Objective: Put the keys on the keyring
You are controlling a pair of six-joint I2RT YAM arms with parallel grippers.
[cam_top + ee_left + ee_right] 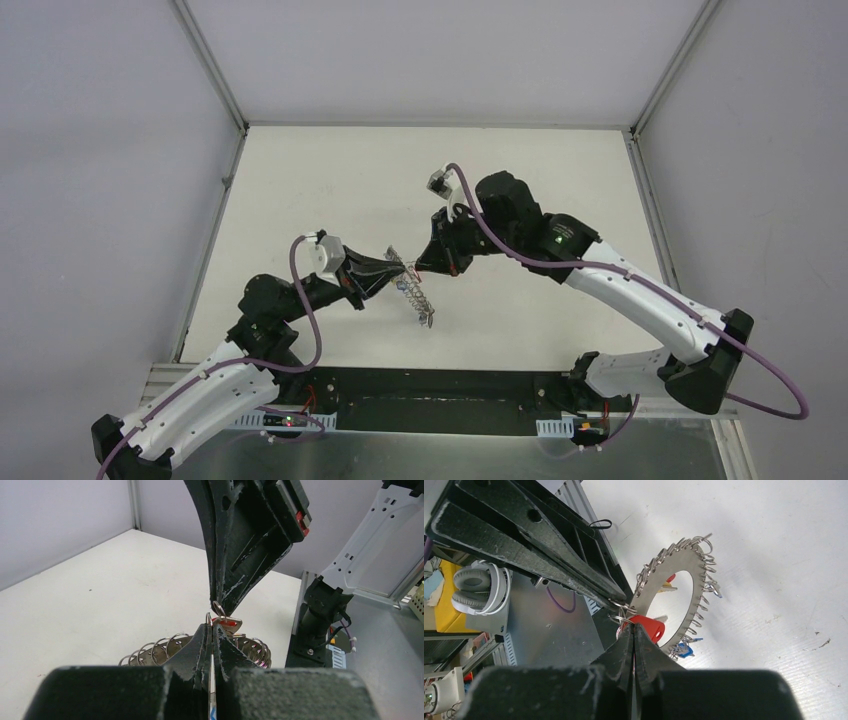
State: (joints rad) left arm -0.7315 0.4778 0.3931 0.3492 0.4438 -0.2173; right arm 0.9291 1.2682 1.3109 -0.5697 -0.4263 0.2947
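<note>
Both arms meet over the middle of the counter (pixel 330 180), and I have the ring (pixel 699 572) held up between them, off the surface as far as the overhead view shows. The left jaws are fully closed at the ring's rim, and from the right wrist view their tips sit right among the wire loops (pixel 150 650) there. I read that as a pinch on the rim or on one loop, but I can't tell which. A thin metal edge runs between the left fingers (pixel 200 650), and I can't identify it either.

The right jaws are also fully closed, tip to tip with the left ones. They grip the red key (pixel 650 628) near its tag, and the tag sticks out just beside the tips and lies against the ring's inner edge.

Part of the job looks done. A blue tag (pixel 684 650) hangs from the lower rim, and another red tag (pixel 670 578) shows through the hole near a brass key, so I judge both to be on the ring already. Most loops around the rim look bare.

The red key is the step in hand. A small loop sits right where the two sets of tips meet, but I can't see whether the key is threaded onto it or only pressed against it. What's left, I'd say, is to work the key fully onto a loop and then let go.
</note>
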